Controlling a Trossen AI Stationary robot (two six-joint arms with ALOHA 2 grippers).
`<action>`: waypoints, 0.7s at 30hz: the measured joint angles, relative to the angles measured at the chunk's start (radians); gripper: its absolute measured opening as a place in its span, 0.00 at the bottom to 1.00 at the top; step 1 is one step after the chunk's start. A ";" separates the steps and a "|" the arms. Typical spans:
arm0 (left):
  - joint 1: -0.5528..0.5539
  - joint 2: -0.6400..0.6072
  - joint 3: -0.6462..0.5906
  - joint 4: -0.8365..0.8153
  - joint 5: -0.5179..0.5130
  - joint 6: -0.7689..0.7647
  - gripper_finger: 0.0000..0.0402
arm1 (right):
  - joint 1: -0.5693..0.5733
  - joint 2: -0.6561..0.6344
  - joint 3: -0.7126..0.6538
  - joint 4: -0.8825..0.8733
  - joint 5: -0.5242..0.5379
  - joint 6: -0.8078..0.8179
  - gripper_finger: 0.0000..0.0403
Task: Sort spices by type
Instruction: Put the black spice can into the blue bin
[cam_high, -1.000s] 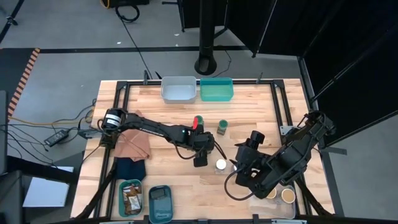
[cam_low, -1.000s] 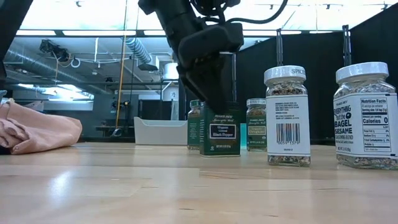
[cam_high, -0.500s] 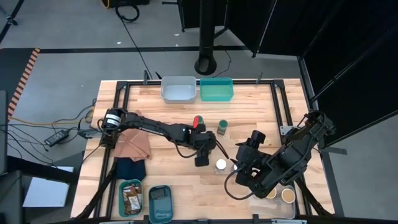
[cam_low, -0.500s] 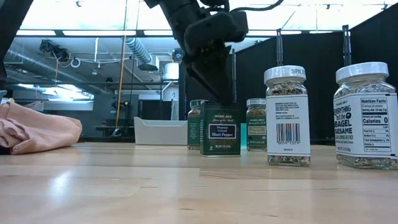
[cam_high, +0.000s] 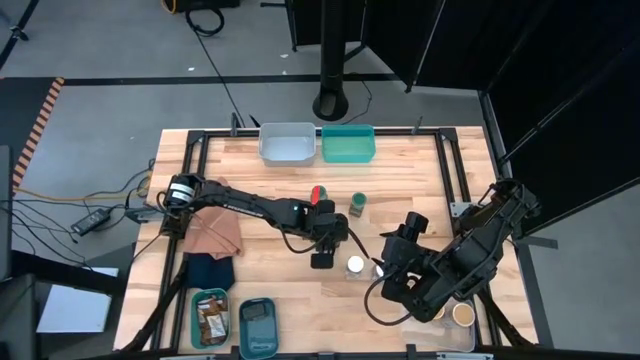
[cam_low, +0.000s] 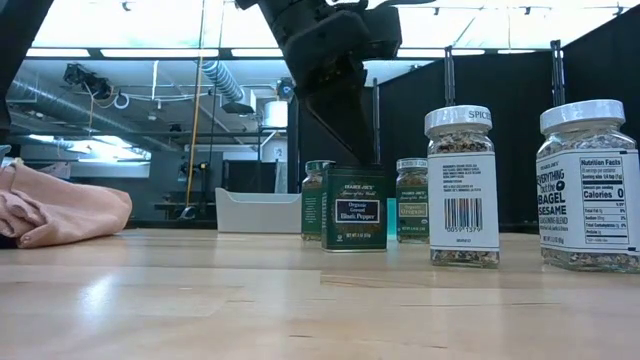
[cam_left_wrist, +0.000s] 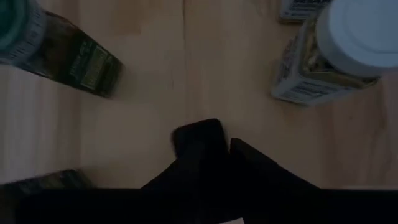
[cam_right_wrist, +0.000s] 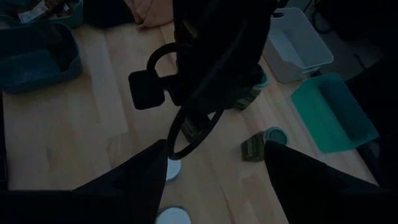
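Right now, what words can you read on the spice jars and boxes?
"TRADER JOE'S", "Organic", "Black Pepper": on the green tin.
"SPICE": on the lid of the middle white-lidded jar; its barcode digits are too small to read.
"EVERYTHING", "BAGEL", "SESAME", "Nutrition Facts", "Calories 0": on the rightmost jar; its other print is too small.
"Oregano", perhaps: on the green-lidded jar; too small to be sure.

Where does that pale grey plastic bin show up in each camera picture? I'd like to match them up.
High view: the pale grey bin is at top centre.
Low view: left of centre, far back.
Left wrist view: not in it.
Right wrist view: upper right.
Shared landmark: the teal bin right beside it, which also shows in the right wrist view.
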 joint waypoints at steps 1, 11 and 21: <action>0.000 0.000 0.000 0.000 -0.007 0.012 0.21 | 0.002 0.000 0.000 0.000 0.000 0.000 0.68; -0.002 -0.014 0.053 -0.096 0.035 0.059 0.44 | 0.002 0.000 0.000 -0.005 0.000 0.000 0.68; -0.001 -0.002 0.055 -0.113 0.034 0.033 0.72 | 0.003 0.000 0.000 -0.010 0.000 -0.001 0.68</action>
